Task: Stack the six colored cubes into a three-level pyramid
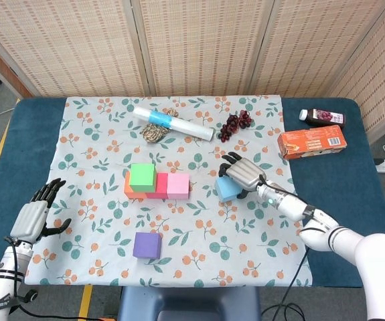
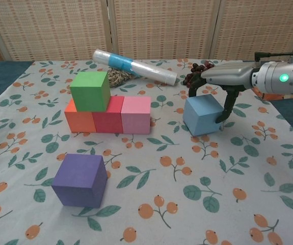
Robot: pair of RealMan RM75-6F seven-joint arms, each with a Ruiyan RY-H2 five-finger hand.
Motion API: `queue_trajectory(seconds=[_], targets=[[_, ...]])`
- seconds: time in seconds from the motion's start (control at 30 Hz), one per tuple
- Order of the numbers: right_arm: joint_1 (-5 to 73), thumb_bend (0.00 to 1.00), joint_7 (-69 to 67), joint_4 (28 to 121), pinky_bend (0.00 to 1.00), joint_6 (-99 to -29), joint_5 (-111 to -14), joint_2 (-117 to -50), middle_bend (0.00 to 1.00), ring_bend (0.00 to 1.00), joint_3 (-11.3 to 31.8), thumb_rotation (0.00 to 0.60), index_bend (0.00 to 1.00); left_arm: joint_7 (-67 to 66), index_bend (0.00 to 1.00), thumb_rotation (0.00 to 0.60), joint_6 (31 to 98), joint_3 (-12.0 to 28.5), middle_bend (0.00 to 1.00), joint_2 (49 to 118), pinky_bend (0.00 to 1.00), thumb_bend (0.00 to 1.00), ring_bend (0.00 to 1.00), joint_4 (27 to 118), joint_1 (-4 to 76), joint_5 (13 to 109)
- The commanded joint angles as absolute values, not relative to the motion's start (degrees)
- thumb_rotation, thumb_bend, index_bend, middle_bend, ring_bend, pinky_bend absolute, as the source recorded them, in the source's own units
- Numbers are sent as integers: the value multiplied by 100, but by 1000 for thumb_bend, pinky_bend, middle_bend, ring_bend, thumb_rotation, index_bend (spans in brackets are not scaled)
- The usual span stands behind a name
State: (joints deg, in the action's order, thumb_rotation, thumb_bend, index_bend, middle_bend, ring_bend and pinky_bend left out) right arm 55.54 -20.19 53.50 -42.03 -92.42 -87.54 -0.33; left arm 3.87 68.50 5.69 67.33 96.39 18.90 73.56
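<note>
A green cube (image 1: 142, 177) (image 2: 90, 91) sits on top of an orange cube (image 2: 79, 122) and a red cube (image 2: 108, 121). A pink cube (image 1: 178, 185) (image 2: 136, 115) stands right against the red one. A purple cube (image 1: 146, 245) (image 2: 80, 179) stands alone near the front. My right hand (image 1: 244, 175) (image 2: 228, 76) reaches over a light blue cube (image 1: 227, 189) (image 2: 203, 115) and grips it, fingers on the far side and thumb on the right face. My left hand (image 1: 37, 217) hovers open at the left table edge, holding nothing.
At the back of the floral cloth (image 1: 98, 147) lie a plastic-wrapped roll (image 1: 173, 123) (image 2: 136, 65), a twine bundle (image 1: 155, 132) and dark grapes (image 1: 235, 124) (image 2: 197, 71). An orange carton (image 1: 311, 142) and a juice bottle (image 1: 323, 117) sit at the far right.
</note>
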Motion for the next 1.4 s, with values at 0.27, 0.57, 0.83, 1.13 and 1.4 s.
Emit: queue_trajectory(seconds=[0.27,0.57,0.83,1.13,1.4], targets=[[5606,0,-1160,6726,0,-3949,-8281,-8066,364,86,610,600,506,-132,0,600,7021,569,0,6817,108,316,0,9672,1876,7378],[5887,0,637,8034,0,-3657,-6338,-7736,372,100,1208,600,496,-908,0,600,7058,531,0,6885,93,316,0,9713,1951,7394],[6413,0,2051,8565,0,-4043,-4544,-7921,372,100,1259,600,491,-1069,0,600,6912,445,0,6812,84,318,0,9754,2034,7532],[7011,0,2971,8756,0,-4489,-3132,-8187,372,100,1233,600,477,-1396,0,600,7218,357,0,6940,72,316,0,9628,1926,7733],[7373,0,3241,8576,0,-4565,-2490,-8478,372,100,1267,600,476,-1134,0,600,7609,295,0,7059,70,319,0,9359,1730,8039]])
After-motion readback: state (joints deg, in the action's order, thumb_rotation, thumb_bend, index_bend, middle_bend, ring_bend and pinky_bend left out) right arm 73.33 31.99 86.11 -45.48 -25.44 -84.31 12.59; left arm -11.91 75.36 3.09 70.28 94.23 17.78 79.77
